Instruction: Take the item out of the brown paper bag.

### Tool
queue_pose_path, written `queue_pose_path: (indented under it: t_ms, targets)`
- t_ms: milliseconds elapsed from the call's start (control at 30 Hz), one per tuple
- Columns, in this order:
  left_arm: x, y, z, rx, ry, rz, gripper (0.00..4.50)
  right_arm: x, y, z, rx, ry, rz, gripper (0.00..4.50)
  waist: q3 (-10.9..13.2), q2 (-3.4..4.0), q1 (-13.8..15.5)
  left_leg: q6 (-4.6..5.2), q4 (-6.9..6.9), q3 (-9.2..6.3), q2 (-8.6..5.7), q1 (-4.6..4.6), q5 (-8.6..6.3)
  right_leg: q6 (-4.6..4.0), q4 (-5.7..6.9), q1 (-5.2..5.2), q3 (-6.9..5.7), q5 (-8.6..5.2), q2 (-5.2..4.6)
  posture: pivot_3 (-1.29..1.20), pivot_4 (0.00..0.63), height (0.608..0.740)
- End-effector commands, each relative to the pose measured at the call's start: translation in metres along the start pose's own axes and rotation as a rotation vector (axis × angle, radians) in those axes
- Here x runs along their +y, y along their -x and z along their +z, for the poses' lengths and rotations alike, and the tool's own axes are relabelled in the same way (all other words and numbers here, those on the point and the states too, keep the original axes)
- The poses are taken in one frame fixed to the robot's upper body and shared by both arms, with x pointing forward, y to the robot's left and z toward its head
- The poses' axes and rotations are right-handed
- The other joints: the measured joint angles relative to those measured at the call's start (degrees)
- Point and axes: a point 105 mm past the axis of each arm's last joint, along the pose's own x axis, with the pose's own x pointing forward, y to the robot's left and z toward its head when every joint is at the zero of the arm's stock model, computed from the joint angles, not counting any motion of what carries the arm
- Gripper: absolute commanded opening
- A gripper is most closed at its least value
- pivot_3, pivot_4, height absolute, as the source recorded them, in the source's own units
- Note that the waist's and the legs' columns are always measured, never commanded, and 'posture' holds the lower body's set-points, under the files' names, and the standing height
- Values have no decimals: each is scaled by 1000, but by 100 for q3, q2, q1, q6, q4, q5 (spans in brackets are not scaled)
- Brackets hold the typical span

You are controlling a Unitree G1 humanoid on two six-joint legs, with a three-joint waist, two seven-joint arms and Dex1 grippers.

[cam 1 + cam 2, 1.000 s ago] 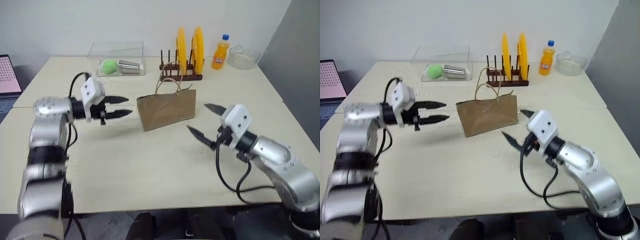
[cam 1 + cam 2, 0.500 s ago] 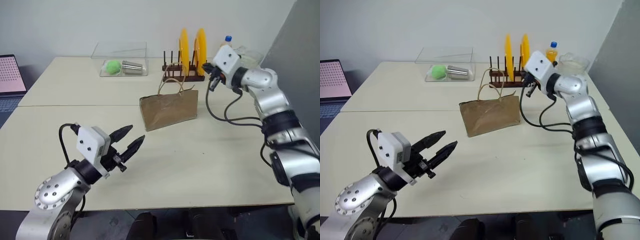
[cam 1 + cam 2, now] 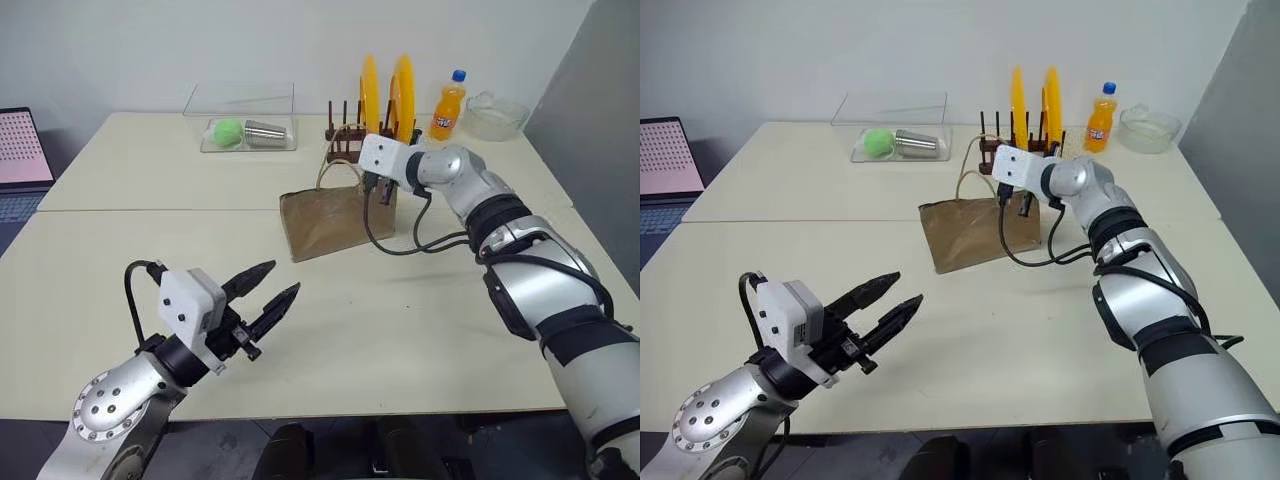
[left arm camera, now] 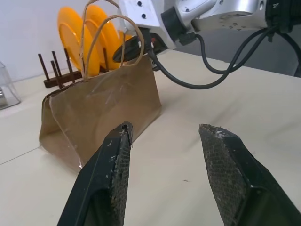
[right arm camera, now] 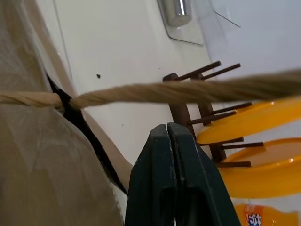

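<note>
Pressed tight together and gripping nothing, my right gripper point(image 5: 168, 129) sits just under a handle of the brown paper bag point(image 3: 335, 220) mid-table, while my left gripper point(image 3: 270, 290) hangs half-open, empty, near me.

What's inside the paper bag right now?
Only a dark slit shows at the mouth of the paper bag. Its brown walls cover the inside, so no item can be seen.

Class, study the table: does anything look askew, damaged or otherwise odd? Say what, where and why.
The brown paper bag in mid-table looks odd: it sags, creased and leaning, rather than standing square. The right hand, shut, sits at its handles gripping nothing. Nothing is spilled.
</note>
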Motion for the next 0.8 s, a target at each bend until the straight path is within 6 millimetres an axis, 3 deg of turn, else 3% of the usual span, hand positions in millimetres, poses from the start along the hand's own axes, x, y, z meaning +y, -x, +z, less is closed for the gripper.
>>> queue_pose_path:
  t_ms: [33,167,333,533,667,800]
  targets:
    - [-10,-1,9,-36,-40,-50,2381,5,5,5,-48,66,81,32,0,0,-1,0,-1,0,0,1,0,0,0,0,0,0,0,0,150,740]
    - [-8,1,6,-15,-48,-68,2381,21,19,1,-120,142,238,32,1,1,-2,1,-1,-1,0,2,0,0,0,0,-2,0,1,0,150,740]
    - [-6,9,-9,46,-72,-109,2381,42,51,0,-270,255,453,32,3,5,-3,2,-3,-2,0,3,-1,1,-3,2,-3,-1,1,0,150,740]
    - [-4,14,-19,81,-112,-165,2381,63,74,6,-380,329,524,32,9,15,-3,2,-3,-1,4,6,-1,-1,-2,3,-3,-2,1,0,150,740]
    - [5,12,-19,83,-153,-201,2381,54,90,15,-413,320,455,32,19,32,10,2,-3,-2,4,5,-1,-5,0,2,-5,-5,1,0,150,740]
    - [13,2,-14,78,-208,-268,2381,41,121,35,-500,143,356,32,20,34,51,2,-3,-10,4,-1,-1,-5,-2,1,-12,-5,1,0,150,740]
